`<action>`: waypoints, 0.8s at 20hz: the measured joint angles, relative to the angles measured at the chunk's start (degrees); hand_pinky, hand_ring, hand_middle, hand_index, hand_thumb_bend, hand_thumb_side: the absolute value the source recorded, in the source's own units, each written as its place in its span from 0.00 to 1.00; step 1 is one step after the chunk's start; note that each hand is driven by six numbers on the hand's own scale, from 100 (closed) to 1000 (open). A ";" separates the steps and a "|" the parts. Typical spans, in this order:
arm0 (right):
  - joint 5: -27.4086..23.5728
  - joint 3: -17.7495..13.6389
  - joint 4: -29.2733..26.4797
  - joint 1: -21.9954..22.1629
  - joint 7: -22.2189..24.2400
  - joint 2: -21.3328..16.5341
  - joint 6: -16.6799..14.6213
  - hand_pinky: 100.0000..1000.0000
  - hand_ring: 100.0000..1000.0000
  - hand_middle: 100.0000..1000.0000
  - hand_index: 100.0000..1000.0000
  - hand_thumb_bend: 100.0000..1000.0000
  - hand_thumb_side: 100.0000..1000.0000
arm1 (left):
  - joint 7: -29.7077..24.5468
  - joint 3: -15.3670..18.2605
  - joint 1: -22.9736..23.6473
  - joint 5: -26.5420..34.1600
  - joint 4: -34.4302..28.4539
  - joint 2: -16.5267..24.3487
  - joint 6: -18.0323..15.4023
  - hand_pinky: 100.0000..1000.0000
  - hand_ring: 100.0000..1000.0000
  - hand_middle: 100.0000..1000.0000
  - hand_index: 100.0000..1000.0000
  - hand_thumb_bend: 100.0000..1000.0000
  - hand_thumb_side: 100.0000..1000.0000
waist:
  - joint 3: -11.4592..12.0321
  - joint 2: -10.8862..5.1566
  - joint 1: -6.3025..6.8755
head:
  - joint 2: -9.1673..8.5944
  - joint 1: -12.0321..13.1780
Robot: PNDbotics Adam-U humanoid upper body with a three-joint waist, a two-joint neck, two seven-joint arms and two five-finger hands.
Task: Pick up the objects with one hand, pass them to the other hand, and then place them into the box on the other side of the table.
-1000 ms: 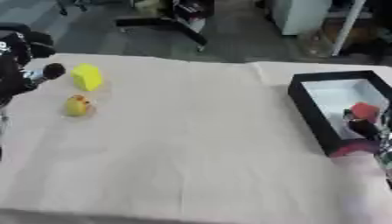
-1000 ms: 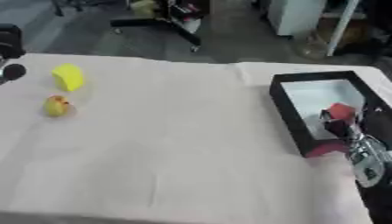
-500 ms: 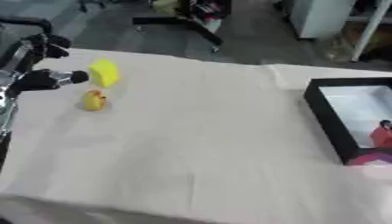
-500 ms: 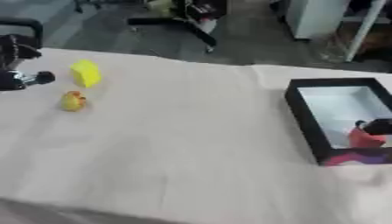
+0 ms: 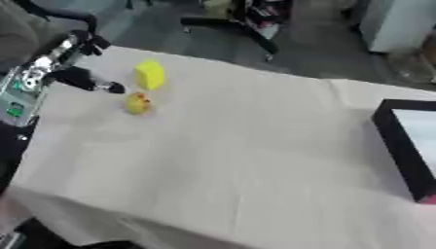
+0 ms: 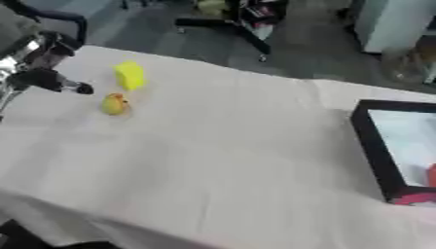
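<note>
A yellow block (image 5: 150, 74) stands on the cloth-covered table at the far left. A small yellow round thing with an orange spot (image 5: 137, 103) lies just in front of it. My left hand (image 5: 53, 65) hovers to the left of both; it is open, with one dark fingertip (image 5: 112, 88) reaching close to the round thing without touching it. The black box (image 6: 373, 145) sits at the right edge, white inside, with something red (image 6: 431, 174) in it. My right hand shows in neither view.
The beige cloth (image 5: 238, 155) covers the table, whose near edge drops off at the lower left. A pink patch (image 6: 417, 198) lies by the box's near corner. Chair legs and furniture stand on the floor beyond the far edge.
The camera has turned left, so everything sits further right in the picture. My left hand has come in nearer the yellow things. My right hand by the box has gone out of view.
</note>
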 measured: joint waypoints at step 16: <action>-10.16 2.62 -13.59 4.31 -2.59 3.94 -2.68 0.80 0.76 0.81 1.00 0.32 0.37 | -1.09 -5.83 -13.94 -28.32 24.94 -6.31 -3.03 0.73 0.58 0.55 0.65 0.57 0.15 | -1.42 -0.01 -1.02 | 0.00 3.89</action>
